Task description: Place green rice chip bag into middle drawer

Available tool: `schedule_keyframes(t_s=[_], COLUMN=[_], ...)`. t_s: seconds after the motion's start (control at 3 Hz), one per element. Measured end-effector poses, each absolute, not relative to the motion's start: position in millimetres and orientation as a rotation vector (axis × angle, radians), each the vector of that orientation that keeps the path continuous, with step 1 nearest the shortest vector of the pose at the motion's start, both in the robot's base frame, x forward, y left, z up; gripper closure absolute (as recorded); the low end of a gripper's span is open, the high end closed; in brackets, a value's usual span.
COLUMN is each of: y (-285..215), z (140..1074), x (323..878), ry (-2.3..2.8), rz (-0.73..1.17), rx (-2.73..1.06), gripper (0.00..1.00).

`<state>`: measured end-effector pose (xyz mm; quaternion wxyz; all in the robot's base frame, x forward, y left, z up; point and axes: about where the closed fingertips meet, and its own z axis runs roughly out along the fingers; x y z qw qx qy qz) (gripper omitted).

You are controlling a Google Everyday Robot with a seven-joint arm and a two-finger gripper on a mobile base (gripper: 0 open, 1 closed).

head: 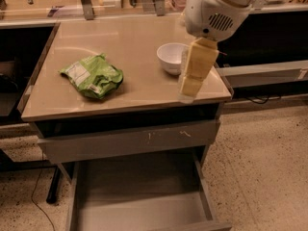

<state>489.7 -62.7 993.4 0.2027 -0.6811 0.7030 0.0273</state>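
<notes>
My gripper (188, 91): hangs pointing down over the right front edge of the tabletop (125, 35), under my white wrist housing (216, 8).
White bowl (168, 57): just left of my gripper and behind it, partly covered by it.
Green rice chip bag (91, 76): well left of my gripper, lying on the tabletop, apart from the bowl.
Scratched drawer front (127, 142): below my gripper and to its left.
Middle drawer (139, 211): lower again, pulled out, grey floor showing.

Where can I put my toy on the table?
The widest bare patch of the tabletop lies behind the green rice chip bag and left of the white bowl. Another strip runs between them to the front edge. The right front corner is crowded: the robot's hand hangs there beside the bowl. Below, the middle drawer stands open, floor bare.
</notes>
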Motion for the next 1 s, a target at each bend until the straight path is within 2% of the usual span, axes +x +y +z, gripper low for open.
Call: schedule_keyframes(t_s=[0.33, 1.0], y=[-4, 12], z=[999, 996], x=[475, 474], ry=[1.826, 1.774], rz=[0.152, 0.196], rx=[-1.994, -2.025], gripper=[0.0, 0.0])
